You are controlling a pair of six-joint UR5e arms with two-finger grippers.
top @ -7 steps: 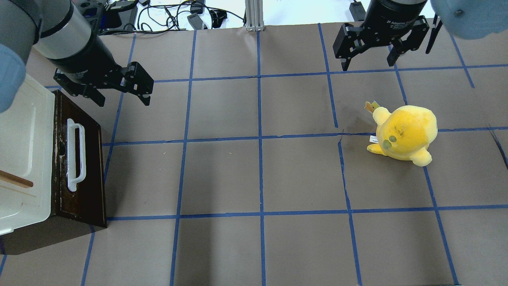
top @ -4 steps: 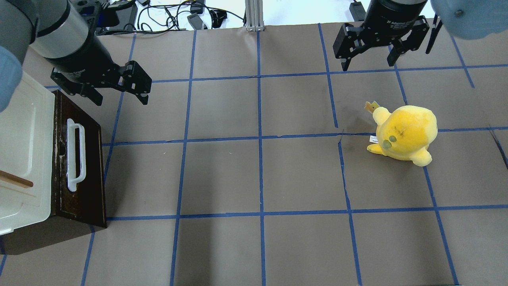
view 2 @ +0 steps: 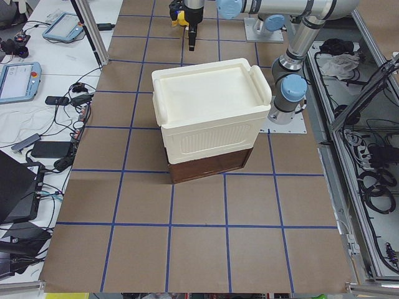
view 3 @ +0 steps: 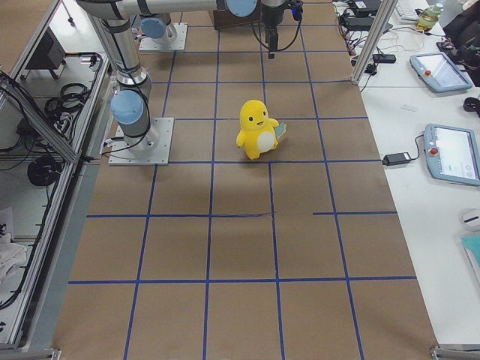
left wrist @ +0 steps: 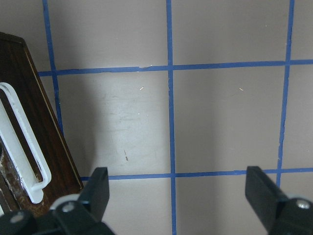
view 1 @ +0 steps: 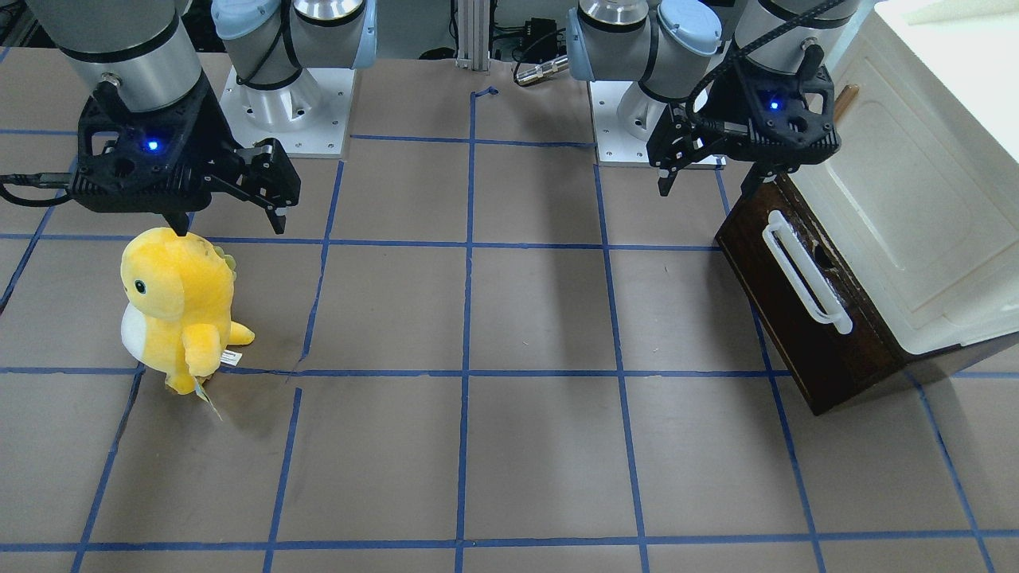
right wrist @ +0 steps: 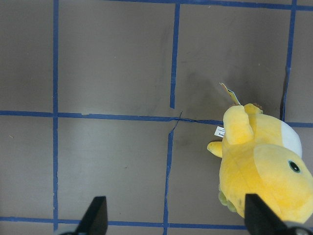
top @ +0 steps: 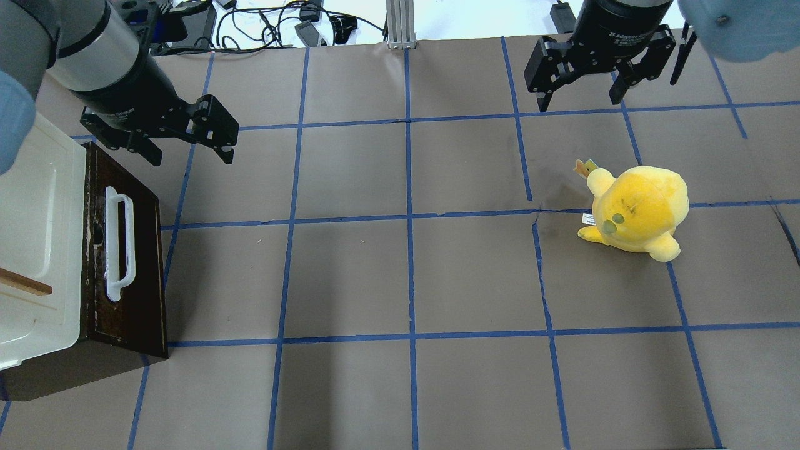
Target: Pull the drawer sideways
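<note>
Left gripper [top: 190,156] hovers, jaws wide, just beside the shut drawer [top: 140,281], whose contents are hidden. Only exterior left shows the cabinet's [view 2: 209,106] whole top. Right gripper [top: 579,103] is wide too, well apart from the drawer.

The cabinet [top: 37,206] runs off the overhead view's left edge, as does the thin stick [top: 25,282] on top of it. Of the drawer [top: 134,300] against the cabinet only the dark front and one side show (its inner box is out of sight everywhere). From the left end, the cabinet hides the drawer's front. Just beyond the cabinet there, the left gripper [view 2: 192,43] shows, the yellow toy [view 2: 180,17] partly hidden by it.
</note>
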